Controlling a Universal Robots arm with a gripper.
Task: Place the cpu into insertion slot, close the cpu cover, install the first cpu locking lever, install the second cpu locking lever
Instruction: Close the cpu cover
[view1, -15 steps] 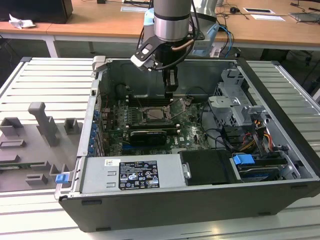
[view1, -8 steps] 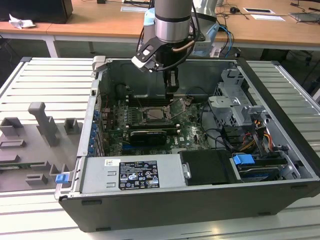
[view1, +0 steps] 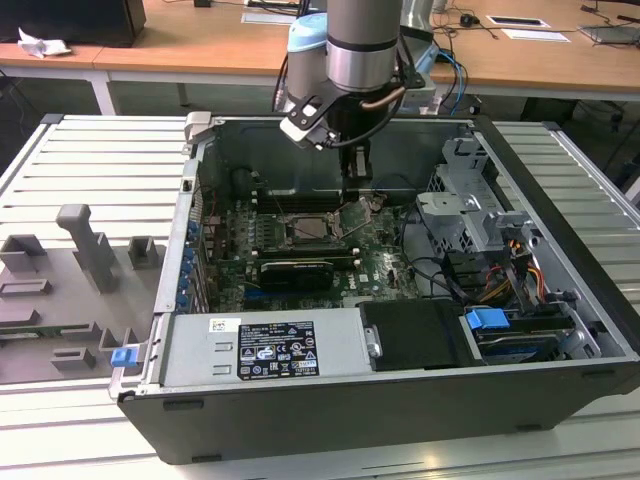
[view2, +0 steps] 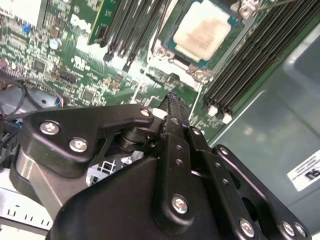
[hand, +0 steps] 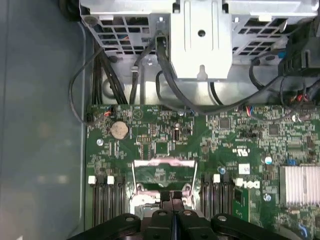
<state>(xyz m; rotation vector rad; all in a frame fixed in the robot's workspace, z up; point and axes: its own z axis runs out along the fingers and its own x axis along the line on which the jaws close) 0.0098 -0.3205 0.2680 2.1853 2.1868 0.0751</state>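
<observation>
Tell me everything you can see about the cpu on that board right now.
The cpu is a small flat square chip with a pale silvery-tan metallic face, browner toward the middle. It lies flat in the insertion slot, whose silver rim frames it, between rows of long black memory slots. The claw, shut, hangs apart from it and does not touch it.
</observation>
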